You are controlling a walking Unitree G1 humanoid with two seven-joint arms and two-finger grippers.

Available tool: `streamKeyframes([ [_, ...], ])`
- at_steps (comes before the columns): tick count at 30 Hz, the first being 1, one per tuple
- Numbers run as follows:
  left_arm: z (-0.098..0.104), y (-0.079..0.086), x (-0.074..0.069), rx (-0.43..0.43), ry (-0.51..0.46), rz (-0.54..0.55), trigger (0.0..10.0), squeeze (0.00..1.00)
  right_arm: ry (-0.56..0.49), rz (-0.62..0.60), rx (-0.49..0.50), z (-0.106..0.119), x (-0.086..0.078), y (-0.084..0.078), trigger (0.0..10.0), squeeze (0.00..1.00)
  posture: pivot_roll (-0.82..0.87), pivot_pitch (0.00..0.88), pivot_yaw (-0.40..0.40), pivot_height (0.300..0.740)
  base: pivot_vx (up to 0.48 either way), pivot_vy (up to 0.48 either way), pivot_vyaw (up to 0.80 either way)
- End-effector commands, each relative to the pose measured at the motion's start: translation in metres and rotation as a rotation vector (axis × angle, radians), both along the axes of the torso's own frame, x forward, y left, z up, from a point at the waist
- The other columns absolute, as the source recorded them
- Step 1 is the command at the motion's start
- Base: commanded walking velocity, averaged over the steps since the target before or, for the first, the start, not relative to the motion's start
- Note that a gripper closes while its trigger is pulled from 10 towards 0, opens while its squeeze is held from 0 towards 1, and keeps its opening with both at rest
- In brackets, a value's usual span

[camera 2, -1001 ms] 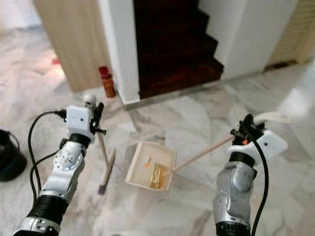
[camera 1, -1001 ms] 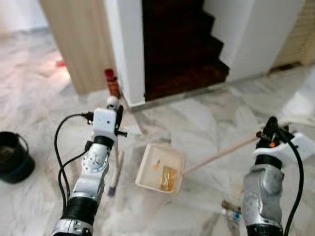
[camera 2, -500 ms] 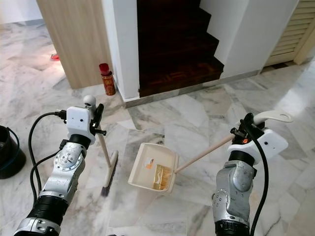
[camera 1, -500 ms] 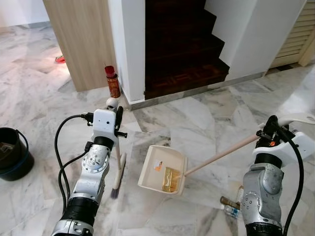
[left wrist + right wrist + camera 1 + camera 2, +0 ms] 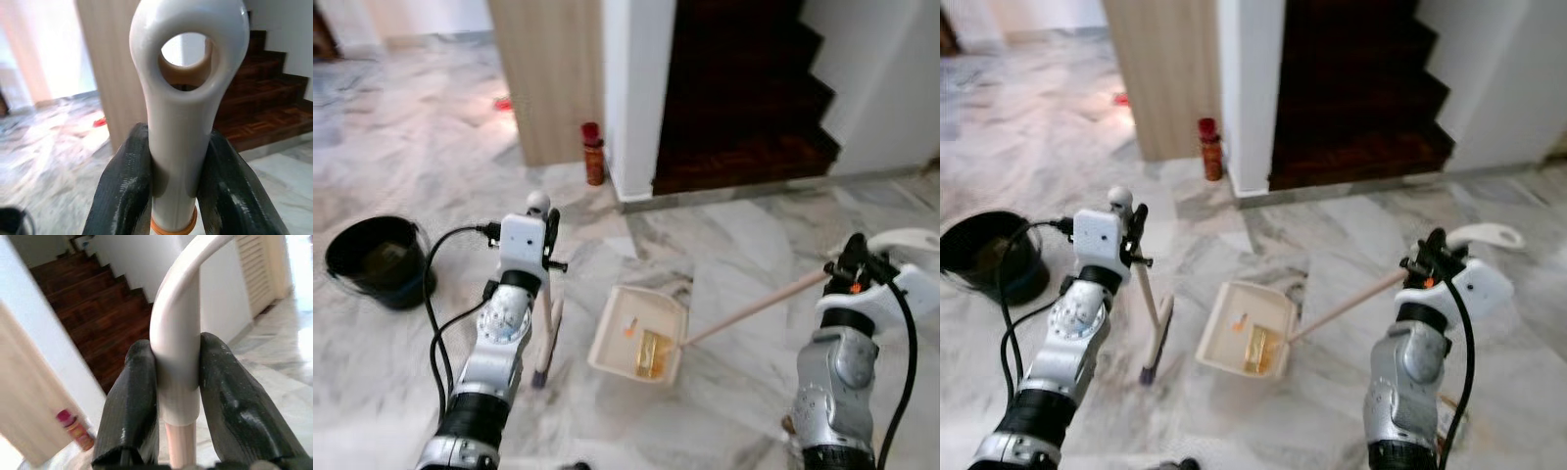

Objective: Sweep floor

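The broom [image 5: 1152, 318] stands nearly upright on the marble floor [image 5: 1351, 245], its bristles touching the tiles just left of the dustpan [image 5: 1246, 343]. The left claw [image 5: 176, 196] pinches the broom's white looped handle top. The right claw [image 5: 178, 396] is clamped on the curved end of the dustpan's long wooden handle [image 5: 1347, 305]. The pan hangs just off the floor, holding yellowish scraps. Both tools look light and stiff; the smooth plastic grips could twist or slip, so holding near the handle ends suits steering. A black bucket [image 5: 380, 259] sits well apart, toward the left; a red can [image 5: 594, 154] stands by the wall.
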State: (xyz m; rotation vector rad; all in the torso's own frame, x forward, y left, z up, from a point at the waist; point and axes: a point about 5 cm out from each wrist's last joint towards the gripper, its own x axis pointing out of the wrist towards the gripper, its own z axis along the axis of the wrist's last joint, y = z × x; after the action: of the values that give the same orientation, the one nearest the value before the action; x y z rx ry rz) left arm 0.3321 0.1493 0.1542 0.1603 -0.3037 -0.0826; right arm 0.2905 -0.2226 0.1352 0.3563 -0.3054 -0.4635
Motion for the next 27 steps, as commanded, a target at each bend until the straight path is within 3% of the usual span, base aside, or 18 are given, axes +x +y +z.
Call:
streamKeyframes([
  [1, 0.0130, -0.0029, 0.0016, -0.001, -0.052, -0.005, 10.0, 0.00, -0.047, -0.018, -0.007, 0.0111, -0.0003, -0.0052, 10.0, 0.00, 0.06, 0.089, -0.044, 0.740, 0.000, 0.000, 0.00],
  [27, 0.0122, -0.0045, 0.0005, -0.004, -0.049, -0.007, 10.0, 0.00, -0.041, 0.000, -0.001, 0.0089, -0.0010, -0.0040, 10.0, 0.00, 0.07, 0.059, -0.044, 0.740, 0.000, 0.316, 0.00],
])
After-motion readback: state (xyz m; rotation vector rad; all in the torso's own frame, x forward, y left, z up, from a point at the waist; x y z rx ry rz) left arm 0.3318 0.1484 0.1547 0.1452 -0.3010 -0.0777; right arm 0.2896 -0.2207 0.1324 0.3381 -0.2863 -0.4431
